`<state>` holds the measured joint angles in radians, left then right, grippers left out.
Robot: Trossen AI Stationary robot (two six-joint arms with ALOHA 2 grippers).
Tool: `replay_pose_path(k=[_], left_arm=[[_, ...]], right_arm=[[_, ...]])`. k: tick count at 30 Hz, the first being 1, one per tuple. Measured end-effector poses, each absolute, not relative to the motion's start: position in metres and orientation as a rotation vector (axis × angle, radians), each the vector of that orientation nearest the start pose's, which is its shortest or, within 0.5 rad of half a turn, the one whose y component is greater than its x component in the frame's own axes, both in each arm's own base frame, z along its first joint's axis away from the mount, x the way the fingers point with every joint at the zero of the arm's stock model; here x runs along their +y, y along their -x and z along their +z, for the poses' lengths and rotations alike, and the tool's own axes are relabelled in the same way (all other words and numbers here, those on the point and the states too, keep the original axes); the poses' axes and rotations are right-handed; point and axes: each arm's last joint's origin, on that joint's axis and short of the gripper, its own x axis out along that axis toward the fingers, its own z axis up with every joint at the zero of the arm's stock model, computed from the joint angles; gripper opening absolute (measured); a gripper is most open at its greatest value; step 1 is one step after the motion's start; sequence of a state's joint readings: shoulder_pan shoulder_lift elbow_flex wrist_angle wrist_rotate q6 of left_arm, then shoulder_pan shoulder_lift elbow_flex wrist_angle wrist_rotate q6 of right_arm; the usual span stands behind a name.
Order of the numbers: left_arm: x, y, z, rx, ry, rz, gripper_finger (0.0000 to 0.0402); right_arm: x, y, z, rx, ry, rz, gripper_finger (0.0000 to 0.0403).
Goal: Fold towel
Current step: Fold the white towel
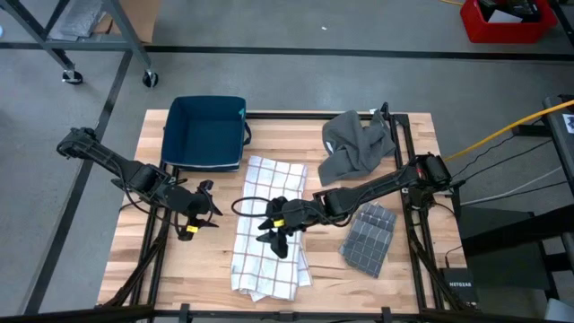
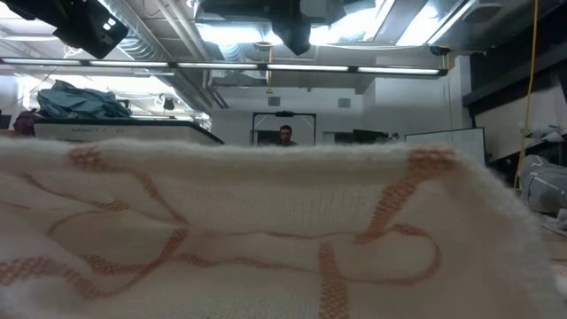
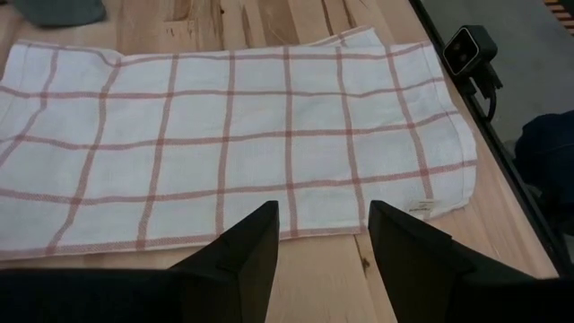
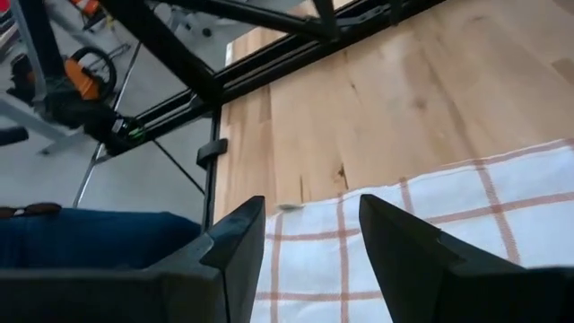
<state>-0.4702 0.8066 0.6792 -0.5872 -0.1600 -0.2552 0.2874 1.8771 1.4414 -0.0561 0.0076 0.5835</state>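
A butcher-block wooden table (image 1: 134,233) is standing on a grey workshop floor, and the low view is showing a lit room with ceiling ducts beyond the cloth filling its foreground. A white towel with a red check (image 1: 269,229) is lying at the table's centre as a long strip running from the far side toward the near edge, apparently already doubled once lengthwise. A navy fabric bin (image 1: 206,132) is sitting at the far left, a crumpled grey cloth (image 1: 356,144) is lying at the far right, and a folded grey checked cloth (image 1: 369,235) is resting to the towel's right.

The step in hand appears to be the approach for the next fold. The right gripper (image 1: 276,235) is reaching over the towel's middle, positioned above the cloth near one of its edges; its fingers (image 4: 235,247) are standing apart with nothing between them. The left gripper (image 1: 193,213) is waiting over bare wood just left of the towel, aimed at its long edge; its fingers (image 3: 256,247) are likewise spread and gripping nothing.

The next move probably calls for each gripper to descend onto a towel corner or edge, pinch all layers together, and carry one end over the other, keeping the edges aligned.
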Motion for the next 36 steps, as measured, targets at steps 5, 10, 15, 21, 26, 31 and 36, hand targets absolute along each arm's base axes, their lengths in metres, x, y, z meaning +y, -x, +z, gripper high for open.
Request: replay_pose_path(k=[5,10,15,21,26,31,36], left_arm=[[-0.068,-0.145,0.258,0.725,0.02,-0.204,0.0166],[-0.069,-0.144,0.258,0.735,0.014,-0.207,0.0166],[-0.072,-0.143,0.255,0.751,-0.032,-0.237,0.0166],[-0.085,-0.152,0.242,0.819,-0.178,-0.307,0.0166],[-0.097,-0.163,0.225,0.9,-0.248,-0.33,0.0166],[-0.111,-0.181,0.211,0.89,-0.279,-0.352,0.0166],[-0.121,-0.197,0.195,0.883,-0.344,-0.384,0.0166]], right_arm=[[0.122,-0.412,0.256,0.604,-0.44,0.149,0.0188],[0.122,-0.406,0.247,0.725,-0.39,0.186,0.0188],[0.122,-0.396,0.237,0.871,-0.329,0.243,0.0188],[0.119,-0.383,0.226,1.032,-0.187,0.273,0.0188],[0.116,-0.377,0.222,1.093,-0.065,0.311,0.0188],[0.119,-0.374,0.218,1.11,0.03,0.334,0.0188],[0.138,-0.371,0.207,1.119,0.146,0.4,0.0188]])
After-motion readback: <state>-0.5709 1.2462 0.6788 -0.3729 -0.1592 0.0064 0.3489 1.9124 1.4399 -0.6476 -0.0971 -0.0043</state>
